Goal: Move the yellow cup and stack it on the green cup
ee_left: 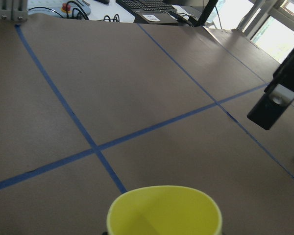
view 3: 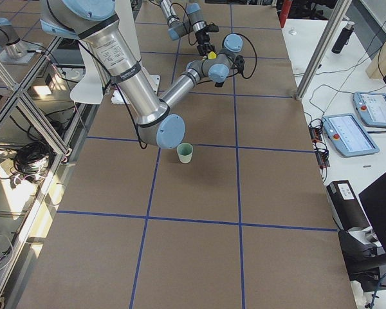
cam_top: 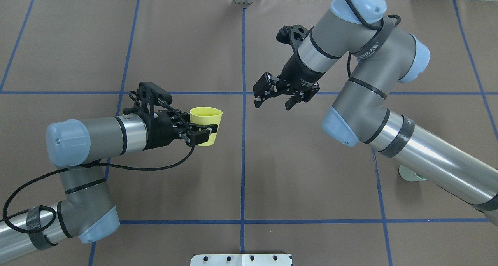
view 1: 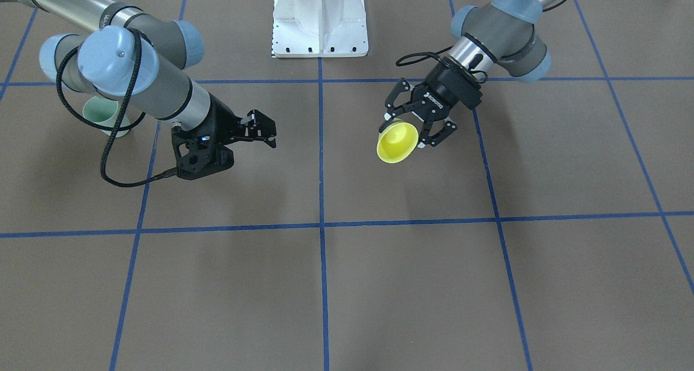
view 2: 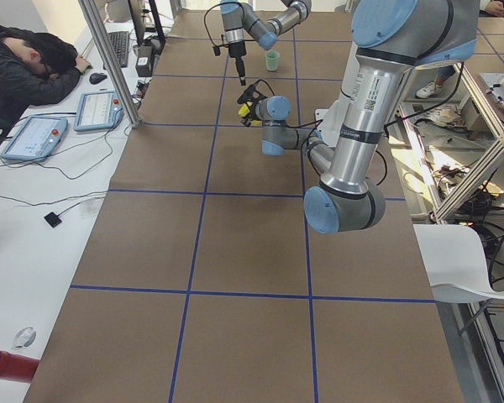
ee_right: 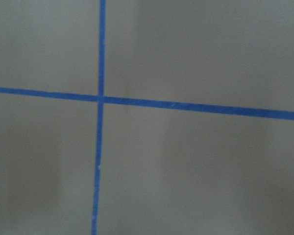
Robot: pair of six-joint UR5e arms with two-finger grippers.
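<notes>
My left gripper [cam_top: 202, 129] is shut on the yellow cup [cam_top: 207, 123] and holds it by its side wall above the table, mouth sideways, left of the centre line. The cup also shows in the front view [view 1: 397, 141], with the gripper [view 1: 416, 128] around it, and at the bottom of the left wrist view [ee_left: 164, 214]. My right gripper [cam_top: 274, 101] is open and empty, hanging above the table just right of the centre line, apart from the cup. The green cup [view 3: 185, 152] stands upright on the table, far to the right; my right arm partly hides it from overhead [cam_top: 409, 175].
The brown table [cam_top: 241, 172] is marked with blue tape lines. The white robot base plate [view 1: 320, 21] sits at the near-robot edge. One finger of my right gripper [ee_left: 271, 110] shows in the left wrist view. A person [view 2: 29, 63] leans on a desk beside the table.
</notes>
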